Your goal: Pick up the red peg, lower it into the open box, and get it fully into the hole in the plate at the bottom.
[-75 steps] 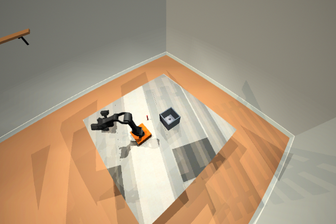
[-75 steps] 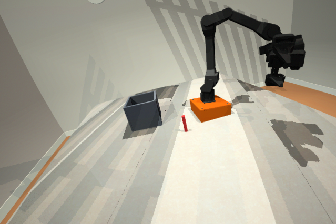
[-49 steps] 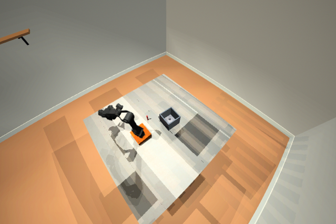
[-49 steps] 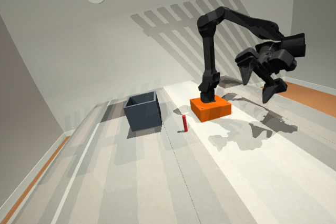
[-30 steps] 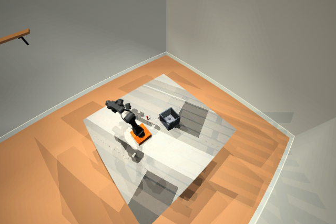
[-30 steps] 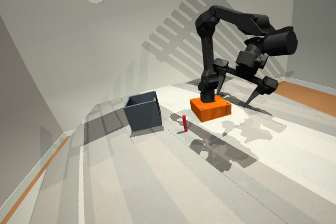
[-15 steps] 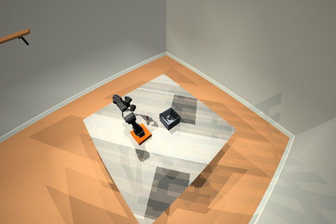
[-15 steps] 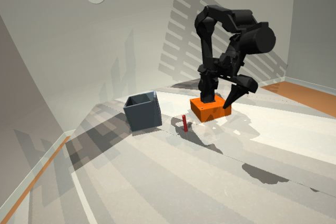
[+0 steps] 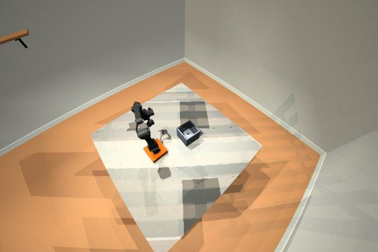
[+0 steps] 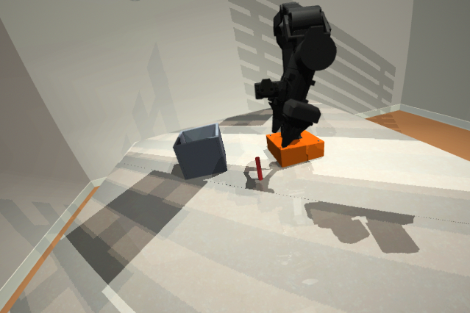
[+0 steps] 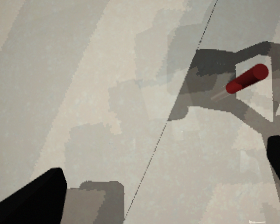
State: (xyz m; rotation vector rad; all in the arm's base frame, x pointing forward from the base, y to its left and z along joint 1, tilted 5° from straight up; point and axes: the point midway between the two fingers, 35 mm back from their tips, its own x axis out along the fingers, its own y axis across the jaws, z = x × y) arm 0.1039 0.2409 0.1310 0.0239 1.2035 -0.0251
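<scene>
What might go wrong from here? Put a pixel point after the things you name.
The gripper (image 9: 152, 118) (image 10: 279, 138) (image 11: 166, 162) is open with nothing between its fingers, and the red peg (image 9: 162, 132) (image 10: 258, 168) (image 11: 246, 80) stands upright outside them. Two risks:

1. The peg is thin and nothing supports its sides, so a finger brushing it could well knock it over.
2. The box (image 9: 186, 141) (image 10: 204, 156) has tall walls, so later the peg or gripper might catch a rim on the way down.

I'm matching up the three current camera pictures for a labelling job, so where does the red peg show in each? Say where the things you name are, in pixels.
Top: the red peg (image 9: 162, 132) (image 10: 258, 168) (image 11: 247, 79) is a tiny mark left of the picture's centre, between arm and box.
Exterior: just right of centre, upright, between the box and the orange base.
Wrist: upper right.
Shared landmark, top and exterior: the open box (image 9: 187, 139) (image 10: 202, 156); I can't see it in the wrist view.
</scene>
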